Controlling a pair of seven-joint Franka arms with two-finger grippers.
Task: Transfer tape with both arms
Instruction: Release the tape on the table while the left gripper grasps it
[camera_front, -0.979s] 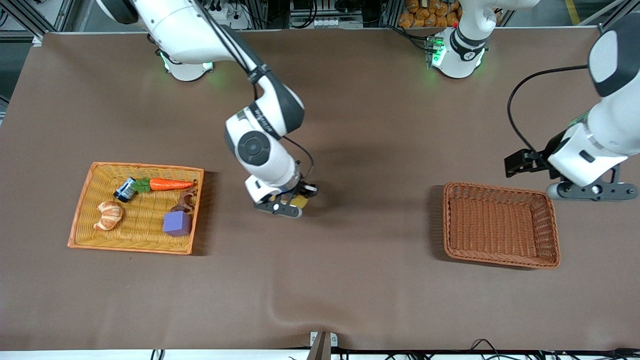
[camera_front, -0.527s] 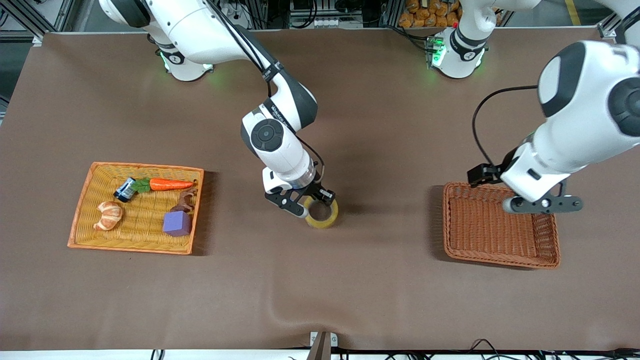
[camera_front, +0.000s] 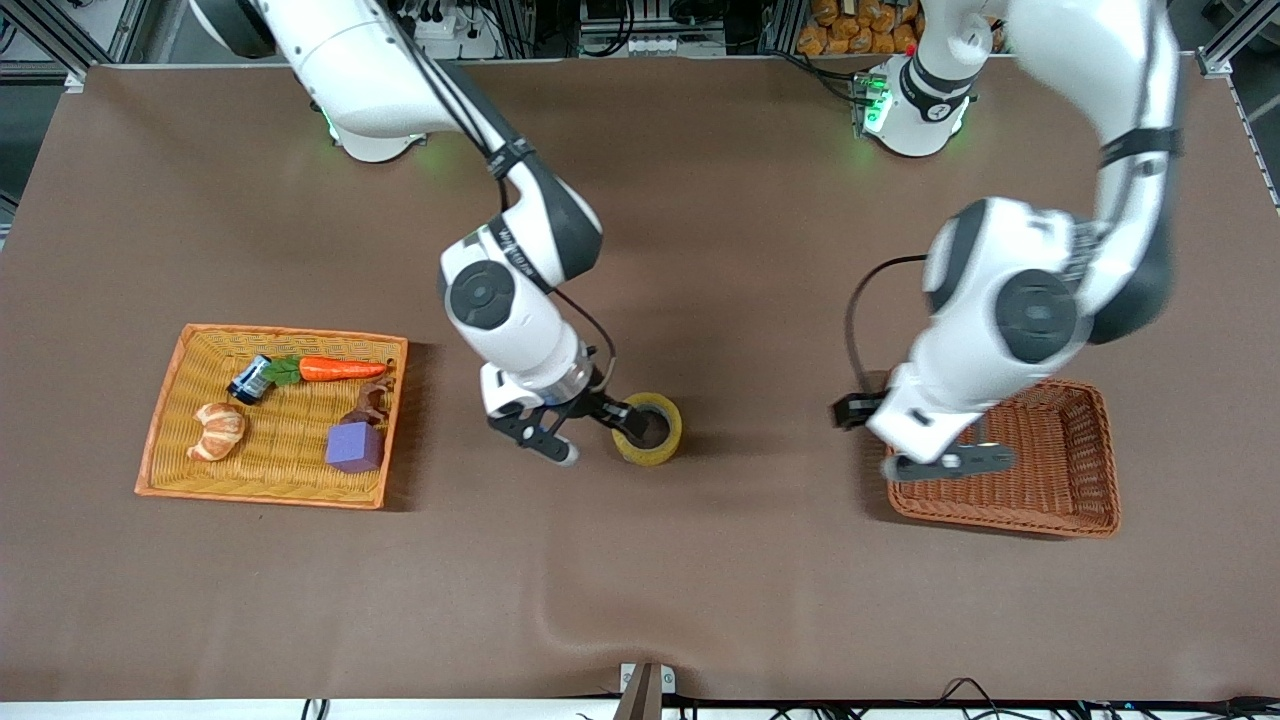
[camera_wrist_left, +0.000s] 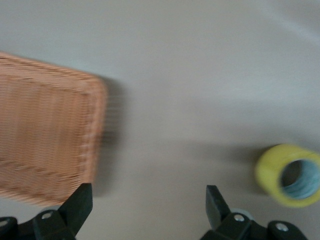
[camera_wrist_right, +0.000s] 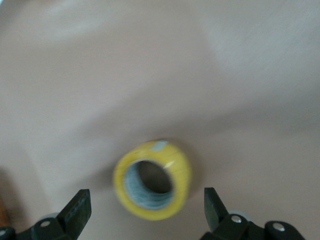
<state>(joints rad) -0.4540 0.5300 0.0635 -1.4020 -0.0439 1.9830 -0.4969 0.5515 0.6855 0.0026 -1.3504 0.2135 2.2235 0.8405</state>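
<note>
The tape (camera_front: 648, 429), a yellow ring-shaped roll, lies on the brown table with its hole facing up, about midway between the two baskets. My right gripper (camera_front: 592, 432) is open and empty, well above the table by the tape on the side toward the right arm's end. In the right wrist view the tape (camera_wrist_right: 152, 187) lies free between and ahead of the open gripper (camera_wrist_right: 146, 201). My left gripper (camera_front: 945, 462) is open and empty over the brown basket's (camera_front: 1085, 500) edge toward the tape. The left wrist view shows the open gripper (camera_wrist_left: 148, 199), the basket (camera_wrist_left: 45, 135) and the tape (camera_wrist_left: 290, 175) farther off.
A yellow wicker tray (camera_front: 165, 420) toward the right arm's end holds a croissant (camera_front: 218, 431), a carrot (camera_front: 340, 369), a purple block (camera_front: 354, 446), a small can (camera_front: 250, 379) and a brown figure (camera_front: 370, 402). A ripple in the cloth (camera_front: 560, 620) lies near the front edge.
My right gripper has set the tape down, let go and drawn back a little. My left arm has swung in from the table's end to over the brown basket's edge.
</note>
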